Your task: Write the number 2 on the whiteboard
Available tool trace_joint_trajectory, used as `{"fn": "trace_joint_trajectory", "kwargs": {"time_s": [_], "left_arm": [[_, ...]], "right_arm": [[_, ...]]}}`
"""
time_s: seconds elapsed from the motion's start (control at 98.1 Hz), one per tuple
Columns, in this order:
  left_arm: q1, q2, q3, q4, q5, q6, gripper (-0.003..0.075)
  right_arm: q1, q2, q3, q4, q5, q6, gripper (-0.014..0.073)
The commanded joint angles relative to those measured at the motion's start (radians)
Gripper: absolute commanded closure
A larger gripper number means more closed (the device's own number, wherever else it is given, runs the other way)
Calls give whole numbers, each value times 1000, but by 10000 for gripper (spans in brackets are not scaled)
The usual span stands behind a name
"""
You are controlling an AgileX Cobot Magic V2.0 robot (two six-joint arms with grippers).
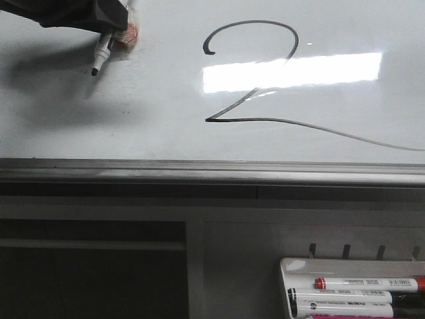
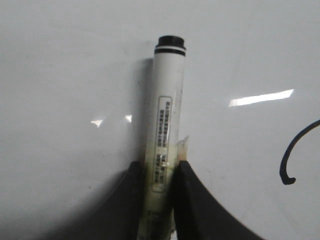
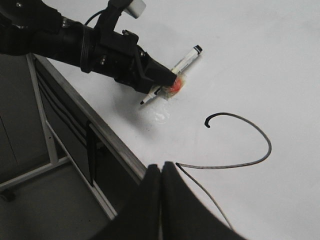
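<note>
A large black number 2 [image 1: 255, 73] with a curled top and a long wavy tail is drawn on the glossy whiteboard [image 1: 146, 126]. My left gripper [image 1: 113, 30] is at the board's upper left, shut on a white marker [image 1: 101, 54] whose black tip points down, just off the board, well left of the numeral. In the left wrist view the marker [image 2: 166, 120] sits between the fingers and the curl of the 2 [image 2: 295, 155] shows beside it. My right gripper [image 3: 161, 167] is shut and empty, held back off to the right, out of the front view.
The board's grey metal frame edge [image 1: 212, 174] runs across below the numeral. A small white marker tray [image 1: 292, 266] with several markers, one red-capped [image 1: 368, 283], sits at the lower right. A dark cabinet opening is at the lower left.
</note>
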State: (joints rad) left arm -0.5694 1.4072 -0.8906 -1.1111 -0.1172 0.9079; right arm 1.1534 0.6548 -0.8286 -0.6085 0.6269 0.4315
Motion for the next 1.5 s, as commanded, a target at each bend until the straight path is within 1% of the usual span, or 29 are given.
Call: {"fn": "trace_joint_trajectory", "kwargs": {"time_s": [0.0,0.061,0.183,0.194,0.296,0.347,0.408,0.571,0.693,1.05,1.233,1.284,1.356,1.427,1.488], "left_arm": [[1,12,-16,-9,-47,-3,589],[1,12,-16,-9,-47,-3,549],[1,12,-16,-9,-47,-3,529],[1,12,-16,-6,-51,-3,457],[1,12,-16,-6,-55,-3,331],[1,12,-16,-6,-57,-3,287],[1,12,-16,-6,-57,-3,265],[1,12,-16,-4,-57,-3,264],[1,2,-16,-4,-61,-3,241],[1,-147,-16,6,-49,8,237],[1,-248,-16,16,-84,99,244],[1,-282,-16,16,-91,129,258],[1,-341,-15,16,-93,156,302],[1,-412,0,16,-93,162,370],[1,-474,21,16,-91,162,449]], "right_arm": [[1,-1,-17,-35,-59,22,662],[1,-1,-16,-35,-59,32,662],[1,-1,-16,-42,-74,34,662],[1,-1,-16,-57,-74,34,662],[1,-1,-16,-60,-74,34,662],[1,-1,-16,-62,-74,34,662],[1,-1,-16,-69,-74,34,662],[1,-1,-16,-75,-74,34,662],[1,-1,-16,-77,-74,34,662],[1,-1,-16,-132,-68,34,662],[1,-29,-18,-173,-81,46,662],[1,-54,-18,-187,-77,68,662],[1,-101,-18,-190,-46,80,662],[1,-162,-16,-190,25,84,662],[1,-227,-10,-198,114,84,662]]}}
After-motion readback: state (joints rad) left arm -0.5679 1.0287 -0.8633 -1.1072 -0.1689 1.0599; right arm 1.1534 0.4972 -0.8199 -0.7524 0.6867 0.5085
